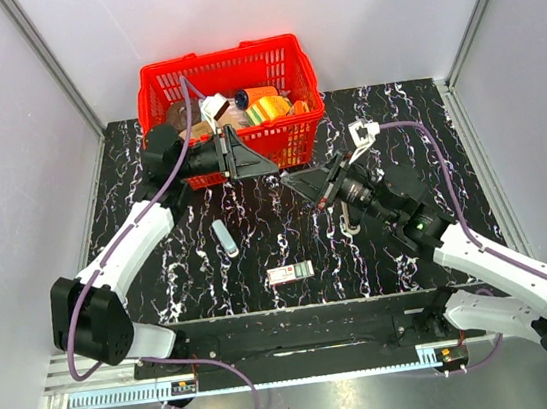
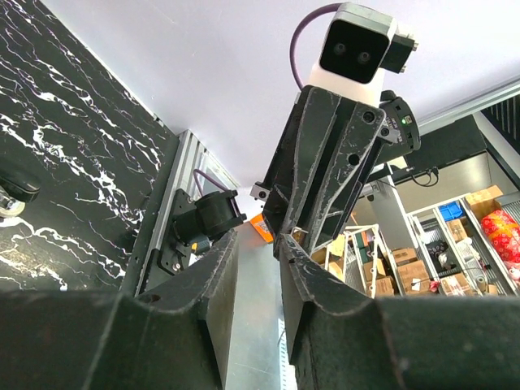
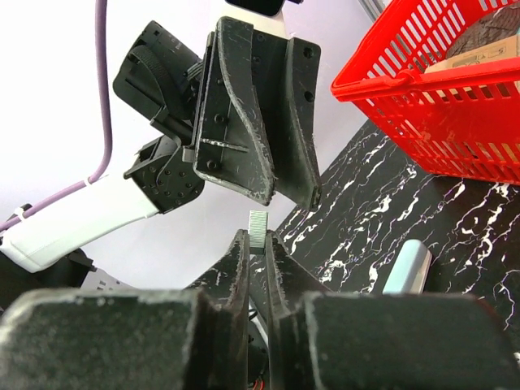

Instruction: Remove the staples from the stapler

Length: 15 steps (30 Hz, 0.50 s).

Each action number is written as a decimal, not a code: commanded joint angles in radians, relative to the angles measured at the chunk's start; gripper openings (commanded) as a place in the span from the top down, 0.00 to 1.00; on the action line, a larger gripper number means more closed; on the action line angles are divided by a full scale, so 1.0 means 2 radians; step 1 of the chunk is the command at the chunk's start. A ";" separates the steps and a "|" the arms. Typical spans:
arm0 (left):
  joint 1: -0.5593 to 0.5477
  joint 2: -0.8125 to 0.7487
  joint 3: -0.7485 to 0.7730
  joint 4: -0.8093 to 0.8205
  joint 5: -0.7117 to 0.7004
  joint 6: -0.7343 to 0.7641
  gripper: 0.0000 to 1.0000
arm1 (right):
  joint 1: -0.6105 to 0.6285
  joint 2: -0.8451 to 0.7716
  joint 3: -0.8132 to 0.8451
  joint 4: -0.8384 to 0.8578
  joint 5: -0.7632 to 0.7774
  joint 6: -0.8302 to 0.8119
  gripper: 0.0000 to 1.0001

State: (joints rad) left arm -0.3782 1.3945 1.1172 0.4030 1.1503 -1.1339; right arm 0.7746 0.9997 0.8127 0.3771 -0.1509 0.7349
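Observation:
My right gripper [image 3: 257,242] is shut on a short, ridged, pale piece of staples [image 3: 257,226] that sticks up from between its fingertips. In the top view this gripper [image 1: 299,181] is raised over the table's middle, facing my left gripper [image 1: 266,165]. A longer pale silvery-white bar [image 1: 226,238], also seen in the right wrist view [image 3: 406,266], lies flat on the table to the left. It looks like a thick, rounded stick. The stapler [image 1: 344,217], grey metal with dark parts, lies under my right wrist. My left gripper [image 2: 258,253] is open and empty, in front of the basket.
A red basket [image 1: 300,140] with several packaged goods stands at the back centre, right behind my left gripper. A small white, red and green printed box [image 1: 291,273] lies near the table's front edge. Grey walls enclose the table on three sides.

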 commanded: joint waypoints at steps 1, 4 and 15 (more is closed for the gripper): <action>0.000 -0.002 0.012 0.011 -0.004 0.007 0.68 | -0.004 -0.010 -0.001 0.019 0.003 -0.002 0.90; 0.002 -0.003 0.011 0.009 -0.005 0.010 0.66 | -0.004 -0.013 -0.004 0.013 0.003 -0.005 0.91; 0.030 0.023 0.077 -0.289 -0.084 0.314 0.61 | -0.003 -0.004 0.002 -0.219 -0.021 -0.019 0.91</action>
State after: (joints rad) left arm -0.3294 1.4124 1.1938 0.1215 1.0962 -0.8436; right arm 0.7738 0.9787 0.8070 0.1905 -0.1589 0.7254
